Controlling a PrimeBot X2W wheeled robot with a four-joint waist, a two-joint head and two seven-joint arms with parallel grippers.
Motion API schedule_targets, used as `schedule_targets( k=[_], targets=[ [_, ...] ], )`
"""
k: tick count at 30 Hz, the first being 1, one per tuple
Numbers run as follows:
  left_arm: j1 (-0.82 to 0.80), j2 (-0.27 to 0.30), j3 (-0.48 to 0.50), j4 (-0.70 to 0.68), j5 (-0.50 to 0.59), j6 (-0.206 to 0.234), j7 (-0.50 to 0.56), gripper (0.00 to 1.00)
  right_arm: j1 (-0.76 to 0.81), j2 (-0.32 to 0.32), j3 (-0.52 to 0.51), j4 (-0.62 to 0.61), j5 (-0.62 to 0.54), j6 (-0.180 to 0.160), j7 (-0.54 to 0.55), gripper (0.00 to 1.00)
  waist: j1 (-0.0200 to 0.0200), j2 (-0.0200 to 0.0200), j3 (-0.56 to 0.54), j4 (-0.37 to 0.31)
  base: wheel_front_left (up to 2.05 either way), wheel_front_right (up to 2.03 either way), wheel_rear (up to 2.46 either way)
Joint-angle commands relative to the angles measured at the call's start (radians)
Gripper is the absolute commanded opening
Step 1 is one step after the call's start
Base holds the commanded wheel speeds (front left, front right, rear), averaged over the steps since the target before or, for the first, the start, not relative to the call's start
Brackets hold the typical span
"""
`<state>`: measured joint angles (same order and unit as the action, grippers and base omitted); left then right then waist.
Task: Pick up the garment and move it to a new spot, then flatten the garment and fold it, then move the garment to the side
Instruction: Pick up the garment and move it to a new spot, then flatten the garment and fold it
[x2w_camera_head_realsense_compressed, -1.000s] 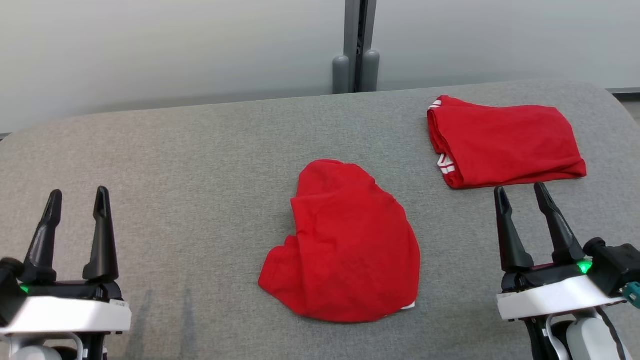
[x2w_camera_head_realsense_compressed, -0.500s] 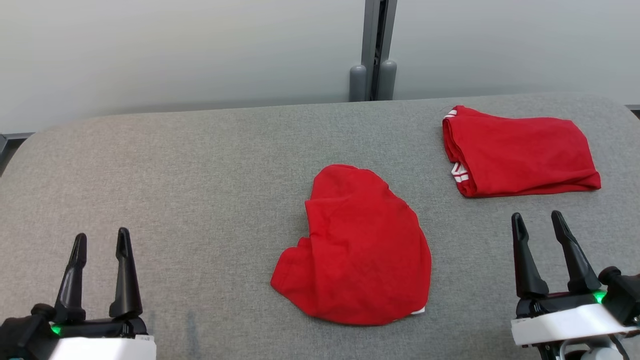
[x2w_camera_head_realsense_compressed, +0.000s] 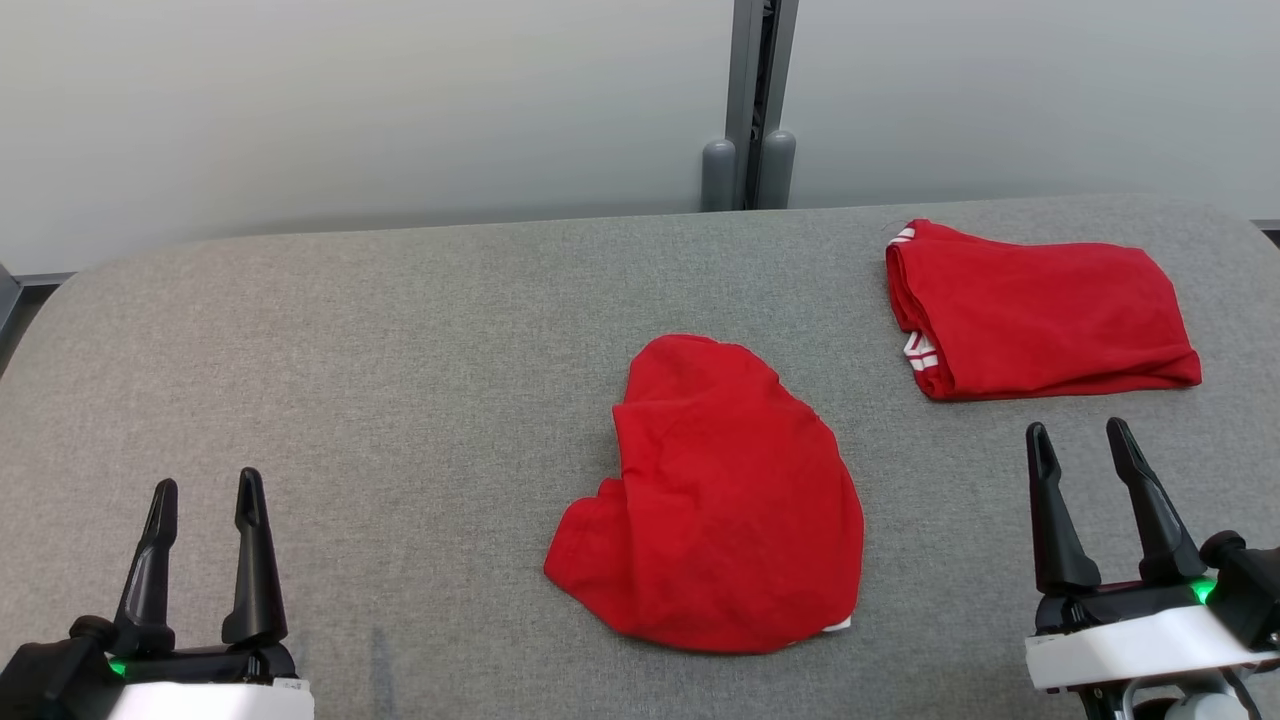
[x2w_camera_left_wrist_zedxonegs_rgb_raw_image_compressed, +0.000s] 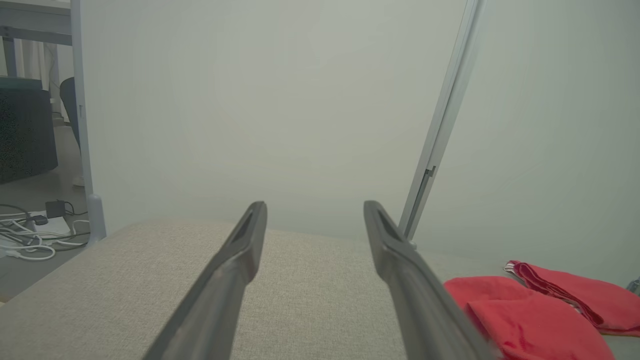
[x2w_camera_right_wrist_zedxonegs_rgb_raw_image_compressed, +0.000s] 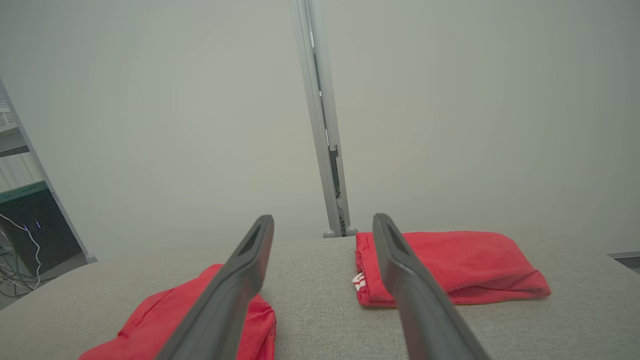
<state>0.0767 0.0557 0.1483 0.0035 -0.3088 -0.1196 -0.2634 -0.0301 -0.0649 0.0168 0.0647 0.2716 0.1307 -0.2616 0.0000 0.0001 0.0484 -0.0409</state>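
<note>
A: Where is the crumpled red garment (x2w_camera_head_realsense_compressed: 715, 500)?

B: It lies bunched on the grey padded surface (x2w_camera_head_realsense_compressed: 350, 350), between the two grippers and nearer the right gripper (x2w_camera_head_realsense_compressed: 1078, 430) than the left gripper (x2w_camera_head_realsense_compressed: 205, 485).

A: And the grippers?

B: Both have their fingers spread, holding nothing. A folded red garment (x2w_camera_head_realsense_compressed: 1040, 310) lies just ahead of the right gripper's fingertips.

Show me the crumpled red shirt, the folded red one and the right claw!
Crumpled garment (x2w_camera_head_realsense_compressed: 720, 500), head view: middle of the cloth.
Folded garment (x2w_camera_head_realsense_compressed: 1050, 310), head view: its flat top.
Right gripper (x2w_camera_head_realsense_compressed: 1077, 430), head view: between its open fingertips.
</note>
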Motion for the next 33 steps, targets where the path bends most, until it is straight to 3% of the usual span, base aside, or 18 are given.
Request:
schedule_targets(
  k=[1,33],
  targets=[
    [-0.009,0.002,0.007,0.000,0.010,-0.004,-0.001,1.00,0.001,-0.007,0.002,-0.001,-0.005,0.000,-0.005,1.00,0.0000,-0.0001,-0.001,0.000,0.00,0.00,0.00],
    [-0.015,-0.004,-0.004,0.020,0.019,-0.011,-0.001,1.00,-0.018,0.001,0.002,0.000,-0.008,0.000,-0.005,1.00,0.0000,-0.0001,0.005,-0.009,0.00,0.00,0.00]
  ],
)
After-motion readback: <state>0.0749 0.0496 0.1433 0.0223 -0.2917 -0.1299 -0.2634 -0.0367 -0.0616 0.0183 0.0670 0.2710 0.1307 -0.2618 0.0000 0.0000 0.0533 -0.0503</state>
